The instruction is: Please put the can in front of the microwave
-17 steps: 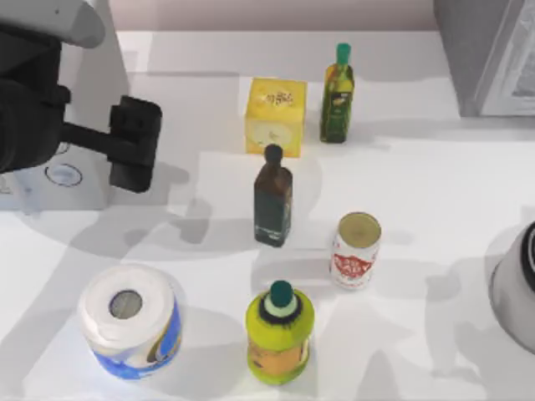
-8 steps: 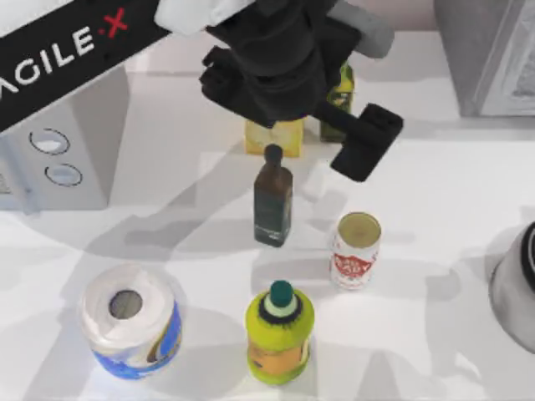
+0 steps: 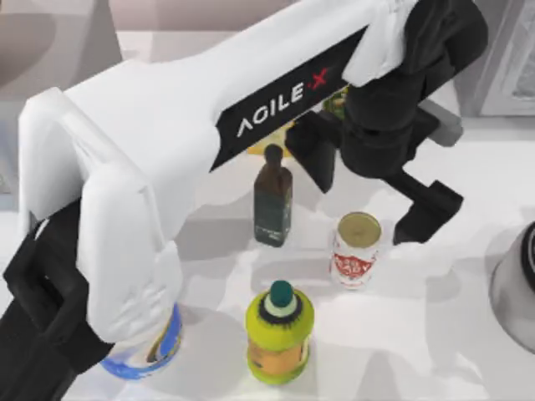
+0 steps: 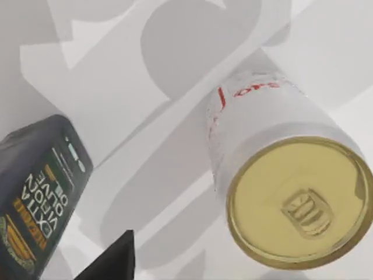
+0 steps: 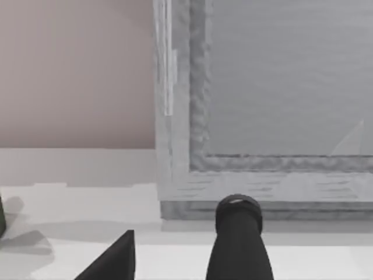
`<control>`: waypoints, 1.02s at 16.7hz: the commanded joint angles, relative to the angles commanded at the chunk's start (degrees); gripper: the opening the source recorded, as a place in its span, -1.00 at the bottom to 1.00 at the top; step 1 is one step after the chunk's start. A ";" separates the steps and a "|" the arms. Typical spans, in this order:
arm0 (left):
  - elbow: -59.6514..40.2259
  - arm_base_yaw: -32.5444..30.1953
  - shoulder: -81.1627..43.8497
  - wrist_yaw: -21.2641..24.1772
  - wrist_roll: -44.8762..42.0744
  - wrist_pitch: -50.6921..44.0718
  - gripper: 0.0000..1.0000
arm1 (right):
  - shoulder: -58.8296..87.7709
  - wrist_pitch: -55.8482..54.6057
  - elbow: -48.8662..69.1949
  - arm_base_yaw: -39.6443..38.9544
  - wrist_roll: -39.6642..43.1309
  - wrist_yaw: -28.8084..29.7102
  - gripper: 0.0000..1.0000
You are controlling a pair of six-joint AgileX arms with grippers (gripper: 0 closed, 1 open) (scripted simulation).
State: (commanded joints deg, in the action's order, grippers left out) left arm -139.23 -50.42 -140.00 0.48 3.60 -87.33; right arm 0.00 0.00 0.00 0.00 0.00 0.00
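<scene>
The left gripper (image 3: 372, 196) had swung over from the table's left and hung open above the can (image 3: 356, 250) (upright, right of 1 dark bottle (image 3: 272, 199)), ready to grab.

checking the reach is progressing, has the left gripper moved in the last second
Yes. In the top view the left gripper has swung from the table's left side, beside the microwave, across to the right, now just above the small white can with red lettering, which stayed put.

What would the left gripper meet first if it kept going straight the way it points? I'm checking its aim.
Most likely the can: the left wrist view looks down onto its gold top. Depth is unclear.
</scene>
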 joint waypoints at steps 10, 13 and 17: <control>0.00 -0.18 -2.43 -0.15 0.26 0.71 1.00 | 0.00 0.00 0.00 0.00 0.00 0.00 1.00; 6.43 -0.78 -1.96 -0.17 0.66 6.60 1.00 | 0.00 0.00 0.00 0.00 0.00 0.00 1.00; 13.46 -0.49 -0.95 -0.15 0.38 12.59 1.00 | 0.00 0.00 0.00 0.00 0.00 0.00 1.00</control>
State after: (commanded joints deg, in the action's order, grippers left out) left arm -125.77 -50.91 -140.96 0.33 3.98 -74.74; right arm 0.00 0.00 0.00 0.00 0.00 0.00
